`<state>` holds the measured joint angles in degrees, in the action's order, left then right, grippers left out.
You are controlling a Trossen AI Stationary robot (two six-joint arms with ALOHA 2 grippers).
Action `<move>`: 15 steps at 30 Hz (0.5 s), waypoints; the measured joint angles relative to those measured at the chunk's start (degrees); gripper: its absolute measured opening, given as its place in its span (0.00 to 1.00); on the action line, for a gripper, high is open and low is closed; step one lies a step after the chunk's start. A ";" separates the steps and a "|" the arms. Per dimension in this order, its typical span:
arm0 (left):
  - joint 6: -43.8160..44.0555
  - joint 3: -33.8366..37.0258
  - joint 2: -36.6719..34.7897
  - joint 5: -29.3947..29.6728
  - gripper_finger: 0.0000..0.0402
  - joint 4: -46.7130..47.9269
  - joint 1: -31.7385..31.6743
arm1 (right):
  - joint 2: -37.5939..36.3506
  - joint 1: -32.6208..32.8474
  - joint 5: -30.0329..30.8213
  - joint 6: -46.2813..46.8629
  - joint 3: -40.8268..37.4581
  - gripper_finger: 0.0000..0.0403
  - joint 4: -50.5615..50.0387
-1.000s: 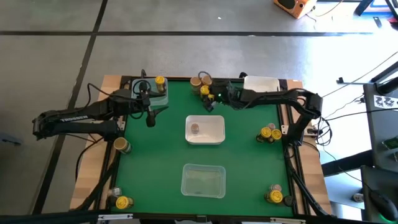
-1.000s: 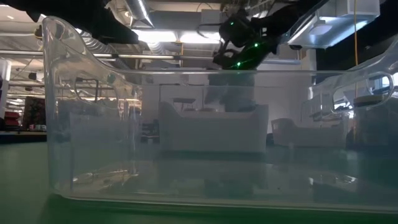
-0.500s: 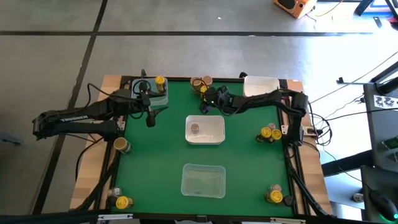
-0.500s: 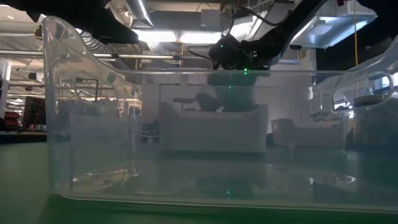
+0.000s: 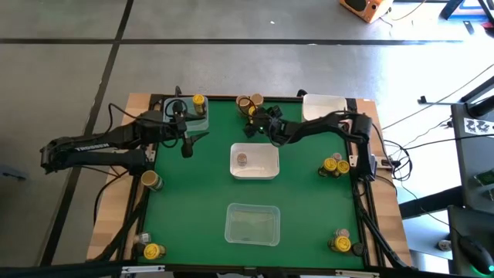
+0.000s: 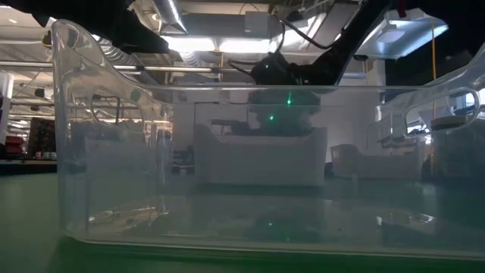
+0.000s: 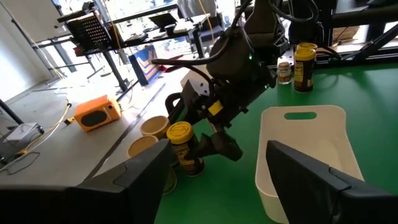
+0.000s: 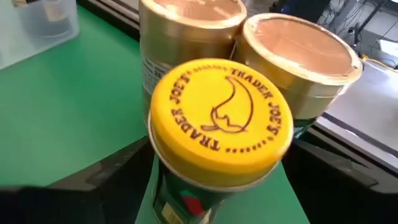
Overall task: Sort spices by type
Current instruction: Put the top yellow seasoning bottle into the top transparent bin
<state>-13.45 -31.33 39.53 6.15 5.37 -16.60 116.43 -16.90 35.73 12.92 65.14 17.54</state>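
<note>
A yellow-lidded spice jar stands on the green mat at the table's far middle, right in front of two tan-lidded jars. My right gripper is open, with one finger on either side of the yellow-lidded jar's body; I cannot tell whether they touch it. In the high view it is at the far middle. The left wrist view shows the same jar between those fingers. My left gripper is open and empty, over the mat at the far left.
A white bin at the centre holds one jar. A clear bin stands near the front. A clear bin at far left holds a yellow-lidded jar. More jars stand at the right, near right, near left.
My right gripper has moved toward the table's left and far edge and come down, until its open fingers stand around the yellow-lidded jar by the two tan-lidded ones. The jars have not moved.
</note>
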 joint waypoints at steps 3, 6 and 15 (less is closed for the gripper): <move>0.00 0.00 0.00 0.02 0.65 0.00 0.00 | 0.64 -0.02 -0.45 -2.56 0.00 0.84 1.90; 0.00 0.00 0.00 0.02 0.65 0.00 0.00 | 0.66 -0.01 -0.36 -2.92 0.00 0.80 2.94; 0.00 0.00 0.00 0.02 0.65 0.02 0.00 | 0.52 0.30 -1.18 -5.35 0.11 0.50 2.46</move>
<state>-13.45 -31.33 39.53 6.17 5.39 -16.60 116.95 -16.60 34.56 7.57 65.25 20.00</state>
